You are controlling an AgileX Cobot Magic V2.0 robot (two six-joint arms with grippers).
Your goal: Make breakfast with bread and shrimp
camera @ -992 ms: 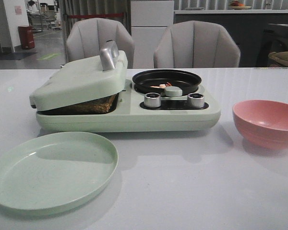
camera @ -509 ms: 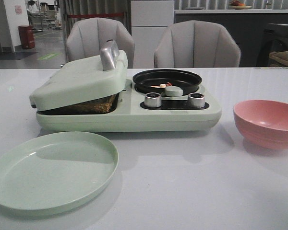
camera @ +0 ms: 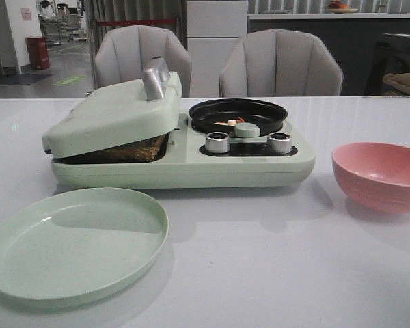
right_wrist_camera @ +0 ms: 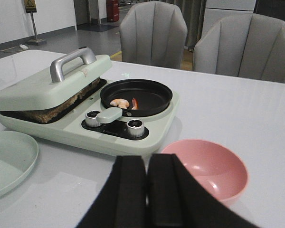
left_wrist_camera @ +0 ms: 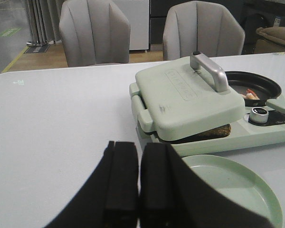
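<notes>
your left gripper has its fingers pressed together, holding nothing, clear of the table. right gripper same: closed, empty. from the front view, the breakfast maker sits at 12 o'clock, green plate at 8, pink bowl at 3. bread is under the propped lid, on the maker's 9 o'clock side. shrimp lie in the black pan on its 3 o'clock side, behind the two knobs.

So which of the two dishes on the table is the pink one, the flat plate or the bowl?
The bowl on the right side of the table is pink and deep. The flat plate at front left is pale green, like the breakfast maker behind it.
</notes>
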